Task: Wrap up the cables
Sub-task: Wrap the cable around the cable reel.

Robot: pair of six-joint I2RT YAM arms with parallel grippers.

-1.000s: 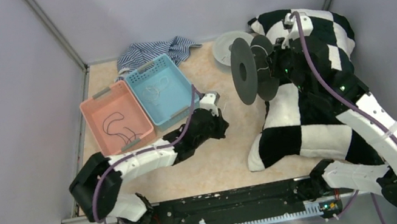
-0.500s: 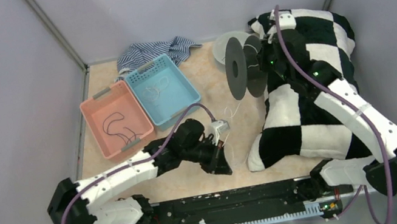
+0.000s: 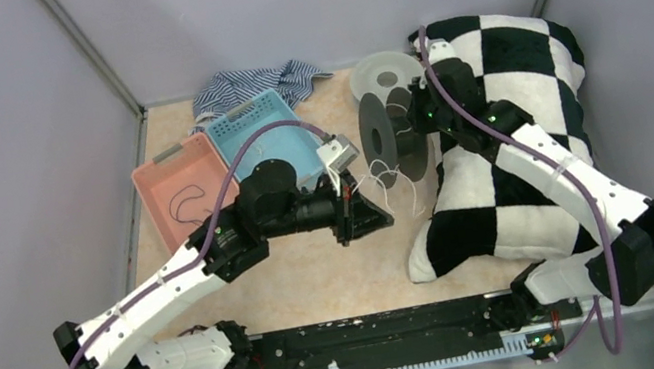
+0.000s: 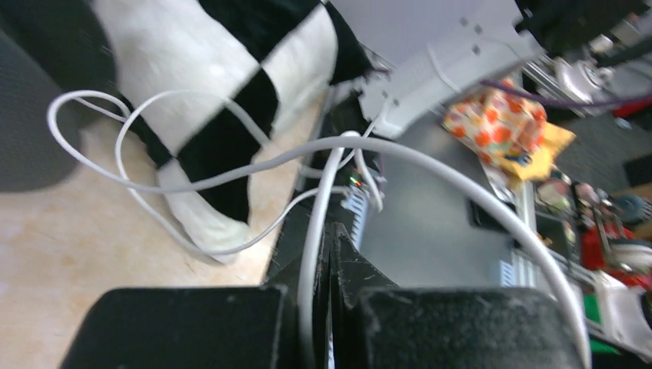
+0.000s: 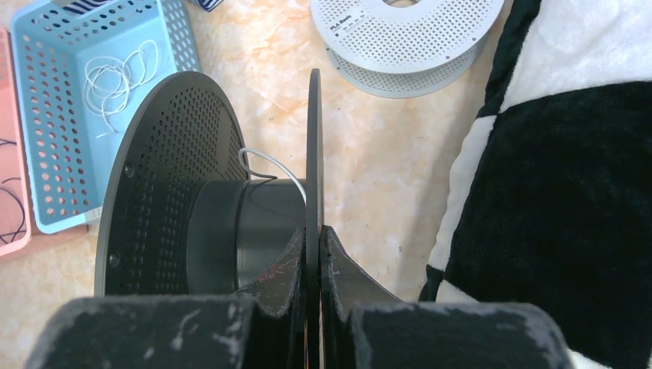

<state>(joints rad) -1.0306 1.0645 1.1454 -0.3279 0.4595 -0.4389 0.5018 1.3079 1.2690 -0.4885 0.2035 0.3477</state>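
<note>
1. Your left claw (image 4: pixel 330 240) is pinched tight on the white cable (image 4: pixel 311 261), which comes up between the two fingers. In the top view this claw sits out over the middle of the table (image 3: pixel 320 282) and points toward the pillow (image 3: pixel 520 34).
2. From that grip the white cable runs in loose, slack loops across to the black spool (image 3: pixel 393 135). The right wrist view shows a strand of it lying on the hub.
3. Your right claw (image 5: pixel 314 238) is closed on the rim of one flange of the black spool. It holds the spool on edge with its axle level, just beside the pillow. You cannot tell from these views whether the spool touches the table.
4. The black cable (image 3: pixel 186 197) lies loose in the pink basket (image 3: pixel 165 223), well apart from both claws.
5. A loose white cable (image 5: pixel 115 77) lies in a small tangle in the blue basket (image 5: pixel 46 154), which sits against the pink one.
6. The white spool (image 3: pixel 381 71) lies flat just behind the black spool. A striped cloth (image 3: pixel 255 85) is bunched at the back, behind the baskets.
</note>
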